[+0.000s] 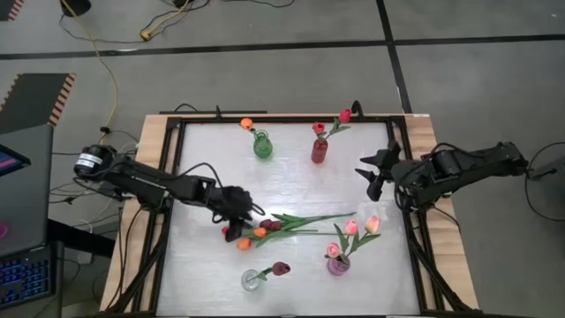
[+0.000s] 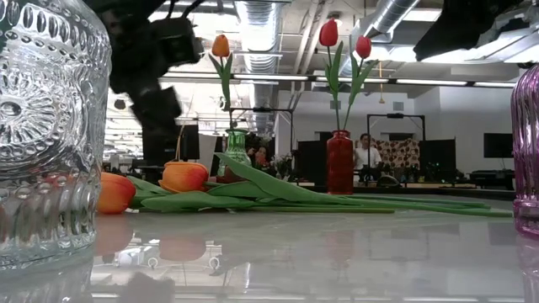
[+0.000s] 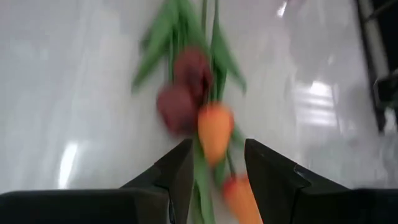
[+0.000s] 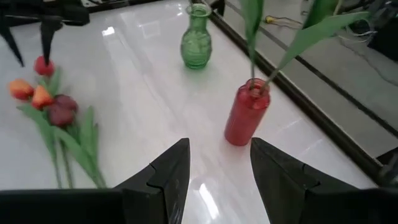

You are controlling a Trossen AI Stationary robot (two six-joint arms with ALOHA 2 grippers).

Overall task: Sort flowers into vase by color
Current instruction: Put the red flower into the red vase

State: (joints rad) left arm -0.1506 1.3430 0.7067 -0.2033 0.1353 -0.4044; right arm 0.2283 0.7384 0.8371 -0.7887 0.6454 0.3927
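We note the white table (image 1: 203, 168) framed by dark rails. The left arm reaches to table centre; the left gripper (image 1: 237, 208) hovers over the heads of the loose flowers (image 1: 291, 223), fingers parted, nothing held. In its wrist view two maroon heads and two orange heads lie just ahead of the fingers (image 3: 180, 177). The right gripper (image 1: 374, 173) waits near the right rail, fingers spread, empty, facing the red vase (image 4: 247, 112).

Vases: green vase (image 1: 262, 145) with one orange tulip; red vase with two red tulips; purple vase (image 1: 338, 263) with pink tulips; clear vase (image 1: 252, 279) with one maroon tulip. The loose flowers lie flat between the two vase rows, stems pointing right.
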